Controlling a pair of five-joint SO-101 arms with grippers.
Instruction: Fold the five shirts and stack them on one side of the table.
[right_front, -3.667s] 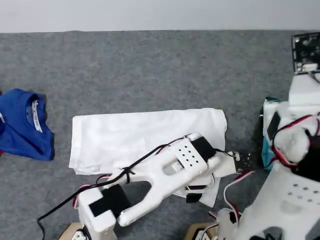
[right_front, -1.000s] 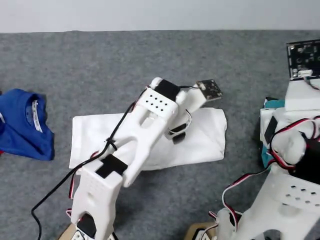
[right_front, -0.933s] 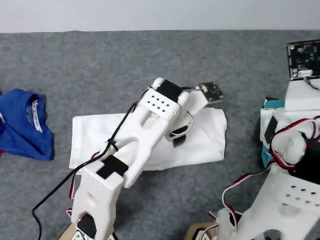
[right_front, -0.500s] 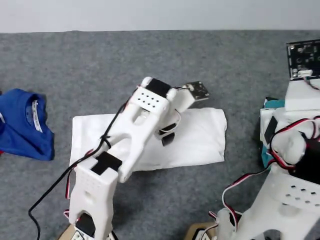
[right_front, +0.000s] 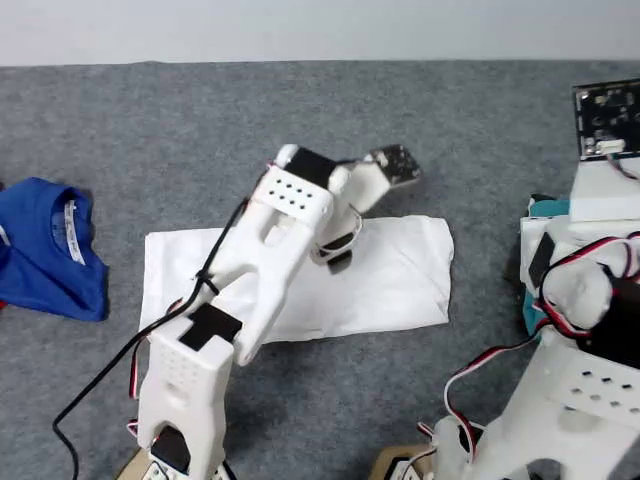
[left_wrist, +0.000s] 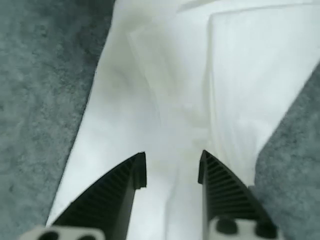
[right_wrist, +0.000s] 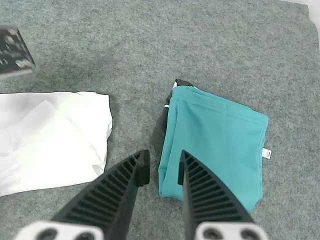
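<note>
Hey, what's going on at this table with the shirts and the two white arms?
Two robot arms are working through a pile of shirts to fold. The left gripper hangs open over a white shirt that looks partly folded in the middle of the grey table; it holds nothing. The right gripper is open too, above the edge of a folded teal shirt on the right side, which lies on a dark cloth. A blue shirt lies loose at the left edge.
</note>
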